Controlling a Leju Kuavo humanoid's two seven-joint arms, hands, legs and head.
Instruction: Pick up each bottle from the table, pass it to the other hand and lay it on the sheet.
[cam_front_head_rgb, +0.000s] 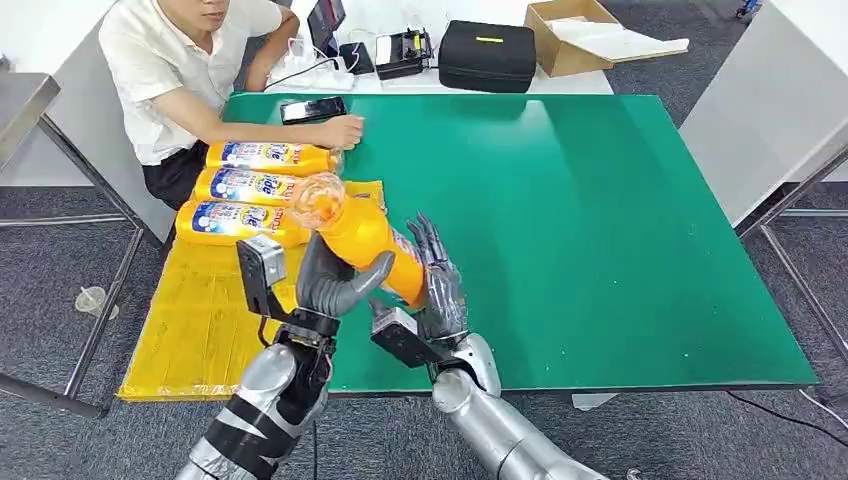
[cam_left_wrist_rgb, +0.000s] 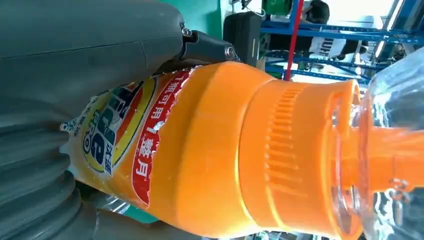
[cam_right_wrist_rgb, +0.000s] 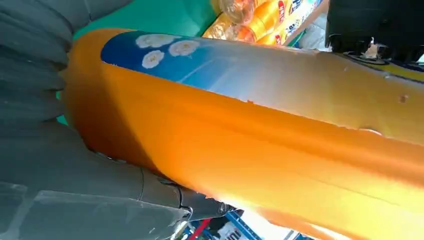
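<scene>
Over the near left part of the green table (cam_front_head_rgb: 600, 230), the orange bottle (cam_front_head_rgb: 365, 240) was held tilted between both hands. The left hand (cam_front_head_rgb: 330, 285) wrapped its fingers around the bottle; the right hand (cam_front_head_rgb: 440, 285) pressed against it, fingers extended. Three bottles (cam_front_head_rgb: 250, 188) lay on the yellow sheet (cam_front_head_rgb: 190, 330).

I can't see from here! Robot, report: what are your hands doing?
Left hand and right hand both on orange bottle. Three bottles on yellow sheet. Person's hand near them.
</scene>
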